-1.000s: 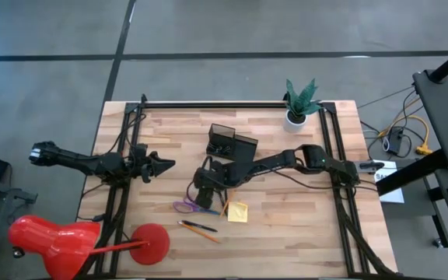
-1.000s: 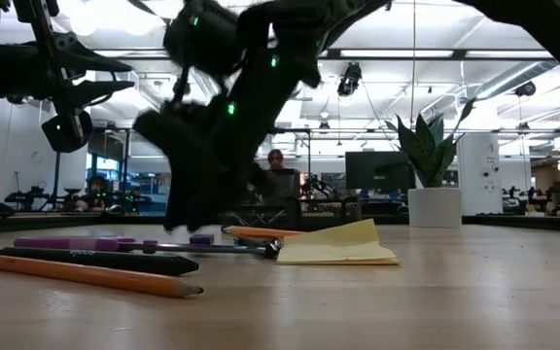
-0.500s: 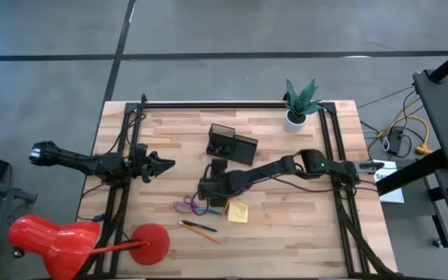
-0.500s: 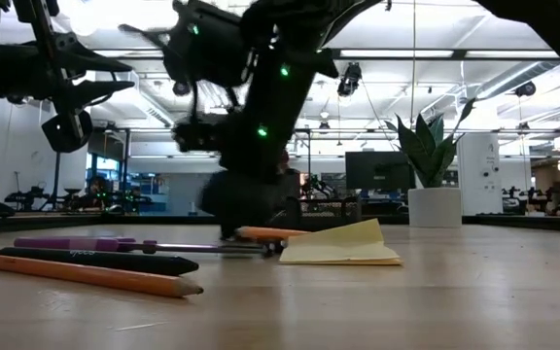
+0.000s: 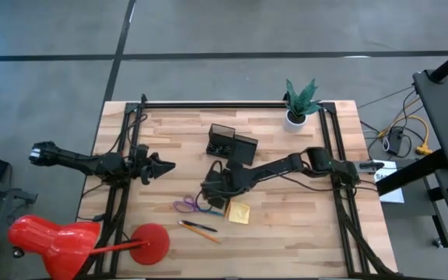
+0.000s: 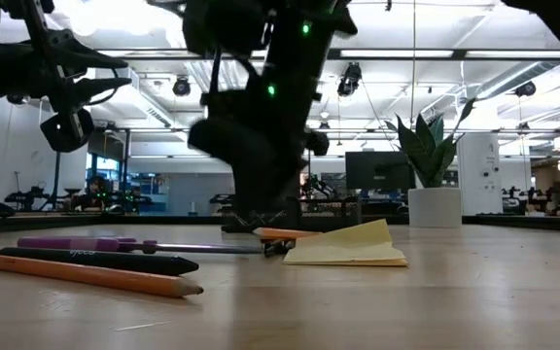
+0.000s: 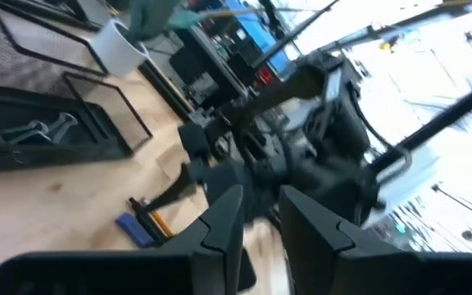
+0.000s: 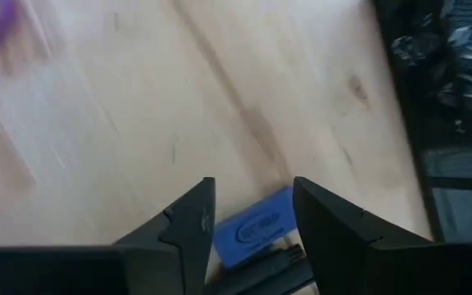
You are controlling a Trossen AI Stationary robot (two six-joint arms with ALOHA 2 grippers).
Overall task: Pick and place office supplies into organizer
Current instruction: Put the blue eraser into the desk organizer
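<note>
The black mesh organizer (image 5: 232, 144) stands mid-table, a little toward the far edge. Purple scissors (image 5: 185, 206), a yellow sticky-note pad (image 5: 238, 211), an orange pencil and a dark pen (image 5: 201, 229) lie nearer the near edge. My right gripper (image 5: 212, 192) is low over the table between the scissors and the pad. It is open, with its fingers on either side of a small blue thing (image 8: 256, 228) that lies flat beside an orange pencil (image 6: 280, 233). My left gripper (image 5: 169, 165) hangs open above the table's left part, away from everything. My right gripper comes down slanting from the table's right, its two fingers (image 8: 195, 221) standing on either side of the small blue thing, which lies flat on the table. Whether the fingers touch it, I cannot tell.
A white plant pot (image 5: 295, 117) stands at the far right corner. The red lamp (image 5: 53, 241) hangs off the near left corner, its round base (image 5: 152, 243) on the table. Binder clips lie in the organizer's low tray (image 7: 47, 123). Bare wood shows to the right of the pad.
My right gripper has swung a little toward the table's right, from over the scissors' blades to the blue thing and pencil beside the sticky pad. The sticky pad and the pencil beside it have shifted a little to the right.
</note>
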